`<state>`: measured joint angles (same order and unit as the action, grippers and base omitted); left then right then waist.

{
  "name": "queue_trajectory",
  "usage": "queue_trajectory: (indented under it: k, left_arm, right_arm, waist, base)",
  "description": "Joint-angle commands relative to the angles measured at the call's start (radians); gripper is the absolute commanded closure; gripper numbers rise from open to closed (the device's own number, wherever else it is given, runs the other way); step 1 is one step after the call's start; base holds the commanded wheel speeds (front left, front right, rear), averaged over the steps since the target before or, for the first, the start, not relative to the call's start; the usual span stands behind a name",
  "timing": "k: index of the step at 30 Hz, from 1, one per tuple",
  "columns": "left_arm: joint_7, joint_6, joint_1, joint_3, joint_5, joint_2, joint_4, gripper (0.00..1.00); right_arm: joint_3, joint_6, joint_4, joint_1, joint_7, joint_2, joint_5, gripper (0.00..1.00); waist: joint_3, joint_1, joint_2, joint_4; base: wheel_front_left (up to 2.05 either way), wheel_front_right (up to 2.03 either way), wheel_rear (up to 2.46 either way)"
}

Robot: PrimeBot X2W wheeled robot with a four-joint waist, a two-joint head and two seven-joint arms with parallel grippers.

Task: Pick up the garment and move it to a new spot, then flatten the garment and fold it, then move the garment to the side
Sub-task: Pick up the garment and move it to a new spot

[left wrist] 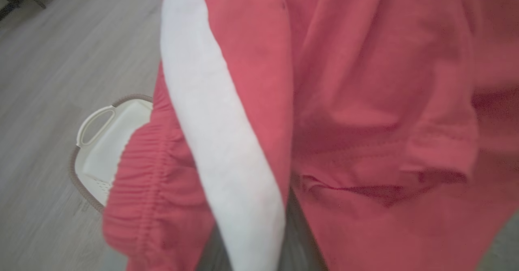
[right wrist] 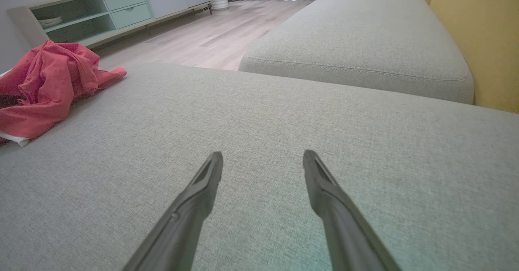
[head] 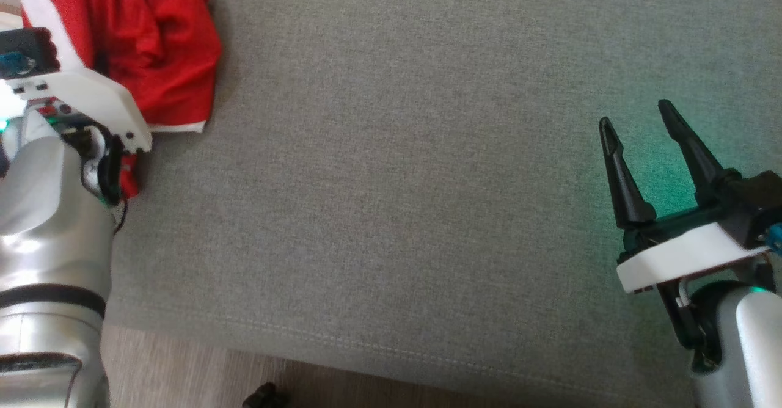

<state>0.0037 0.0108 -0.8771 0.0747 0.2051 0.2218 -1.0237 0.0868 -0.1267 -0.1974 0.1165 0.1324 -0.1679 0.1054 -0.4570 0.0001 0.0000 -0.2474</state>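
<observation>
The garment (head: 153,47) is red with a white stripe and lies crumpled at the far left of the grey sofa cushion (head: 397,182). My left arm's white mount (head: 91,99) sits over its near edge, with the fingers hidden under it. In the left wrist view the garment (left wrist: 365,100) is very close, its white stripe (left wrist: 219,141) and gathered waistband (left wrist: 146,173) showing. My right gripper (head: 635,127) hovers open over bare cushion at the right, nothing between its fingers. In the right wrist view that gripper (right wrist: 263,161) points across the cushion, with the garment (right wrist: 48,84) far to the left.
The cushion's front seam runs along the bottom, with wooden floor (head: 183,371) and a small dark object (head: 266,396) below it. A white basket (left wrist: 101,141) stands on the floor beside the garment. A second cushion (right wrist: 357,48) and a low sideboard (right wrist: 101,11) lie beyond.
</observation>
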Motion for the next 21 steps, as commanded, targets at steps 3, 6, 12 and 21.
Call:
queue_trajectory:
  k: [3,6,12,21]
  left_arm:
    - [-0.079,0.023,-0.046,-0.024,-0.007,0.075,0.015,1.00]
    - [-0.168,0.035,-0.050,-0.029,-0.003,0.074,0.028,1.00]
    - [-0.255,0.053,-0.019,-0.039,0.002,0.068,0.132,1.00]
    - [-0.265,0.074,0.158,-0.037,-0.008,0.056,0.506,1.00]
  right_arm:
    - [0.021,-0.004,-0.041,0.028,0.003,-0.003,0.005,0.00]
    - [0.016,-0.004,-0.033,0.021,-0.001,0.003,0.006,0.00]
    - [-0.002,-0.004,-0.017,0.007,-0.023,0.029,0.006,0.00]
    - [-0.016,-0.004,-0.006,-0.033,-0.054,0.077,0.007,0.00]
  waist:
    - [0.002,-0.0001,0.0000,-0.002]
    - [0.021,-0.0001,0.0000,-0.007]
    - [0.098,-0.0001,0.0000,-0.011]
    - [0.239,-0.0001,0.0000,0.019]
  base:
    - [0.00,0.00,0.00]
    - [0.00,0.00,0.00]
    - [0.00,0.00,0.00]
    - [0.00,0.00,0.00]
